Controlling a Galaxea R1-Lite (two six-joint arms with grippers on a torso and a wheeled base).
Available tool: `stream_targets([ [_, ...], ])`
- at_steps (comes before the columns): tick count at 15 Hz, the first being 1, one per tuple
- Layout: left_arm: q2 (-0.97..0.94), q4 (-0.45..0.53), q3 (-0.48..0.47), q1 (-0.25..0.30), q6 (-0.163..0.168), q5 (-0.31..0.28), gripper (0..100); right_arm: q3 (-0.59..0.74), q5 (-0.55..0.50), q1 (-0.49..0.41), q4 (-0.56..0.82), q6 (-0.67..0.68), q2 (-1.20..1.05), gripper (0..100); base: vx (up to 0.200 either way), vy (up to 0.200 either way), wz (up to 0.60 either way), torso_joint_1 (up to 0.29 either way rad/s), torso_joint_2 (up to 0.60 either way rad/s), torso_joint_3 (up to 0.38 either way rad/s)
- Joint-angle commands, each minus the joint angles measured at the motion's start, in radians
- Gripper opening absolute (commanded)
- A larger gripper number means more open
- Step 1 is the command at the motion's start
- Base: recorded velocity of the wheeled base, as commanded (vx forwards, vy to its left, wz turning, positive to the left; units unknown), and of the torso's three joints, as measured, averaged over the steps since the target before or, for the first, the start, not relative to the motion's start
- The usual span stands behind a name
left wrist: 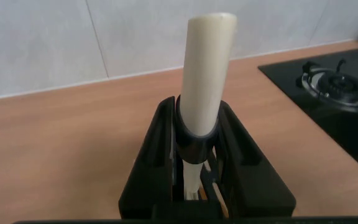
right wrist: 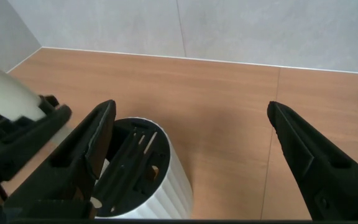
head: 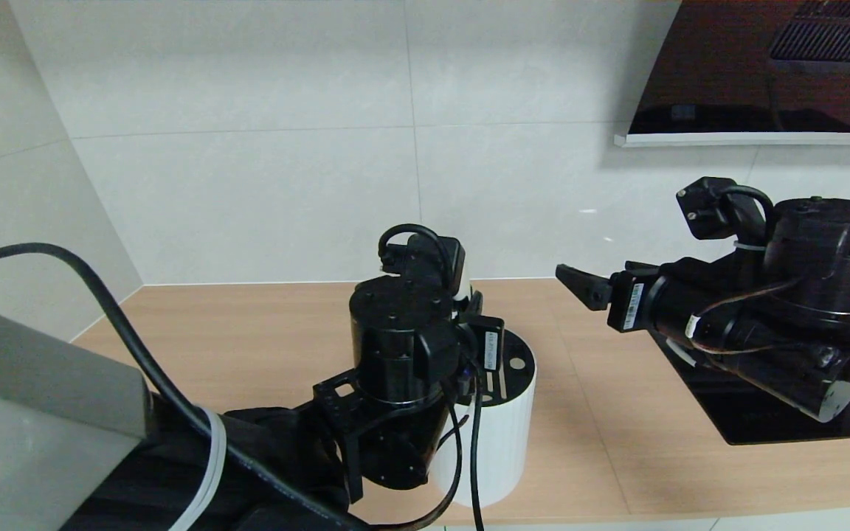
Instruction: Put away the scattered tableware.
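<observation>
Gripping a cream-handled utensil (left wrist: 207, 62) in my left hand (left wrist: 197, 118), I am holding it roughly upright, the fingers (left wrist: 160, 143) clamping on the dark collar below the handle while the pale rounded end is sticking up above them. Its working end is hidden between the fingers, so I cannot tell what kind of utensil it is. I am keeping this hand over the black slotted top of the white ribbed holder (head: 495, 435), which is standing near the front edge of the wooden surface (head: 248, 332); whether the utensil's tip is entering a slot I cannot tell. A few pale slender pieces (right wrist: 148, 142) are showing in the slots. My right hand (right wrist: 190, 109) is hovering off to the right above the surface, its fingers spread wide and gripping nothing. A black cooktop (head: 735, 413) is lying on the surface's right side.
</observation>
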Motion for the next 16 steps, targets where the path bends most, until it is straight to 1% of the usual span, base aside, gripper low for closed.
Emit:
stream_targets([
  [1, 0.018, 0.003, 0.000, 0.000, -0.002, 0.000, 0, 0.001, 0.000, 0.000, 0.000, 0.000, 0.003, 100, 0.000, 0.000, 0.00, 0.000, 0.00, 0.000],
  [10, 0.022, 0.015, 0.003, 0.000, -0.004, 0.013, 0, 0.002, 0.000, 0.000, 0.000, 0.000, 0.009, 100, 0.000, 0.000, 0.00, 0.000, 0.00, 0.000],
  [11, 0.024, 0.015, 0.003, 0.000, -0.004, 0.013, 100, 0.002, 0.000, 0.000, 0.000, 0.000, 0.009, 100, 0.000, 0.000, 0.00, 0.000, 0.00, 0.000],
  [16, 0.018, 0.015, 0.001, 0.000, -0.004, 0.016, 100, 0.002, 0.000, 0.000, 0.000, 0.000, 0.009, 100, 0.000, 0.000, 0.00, 0.000, 0.00, 0.000],
])
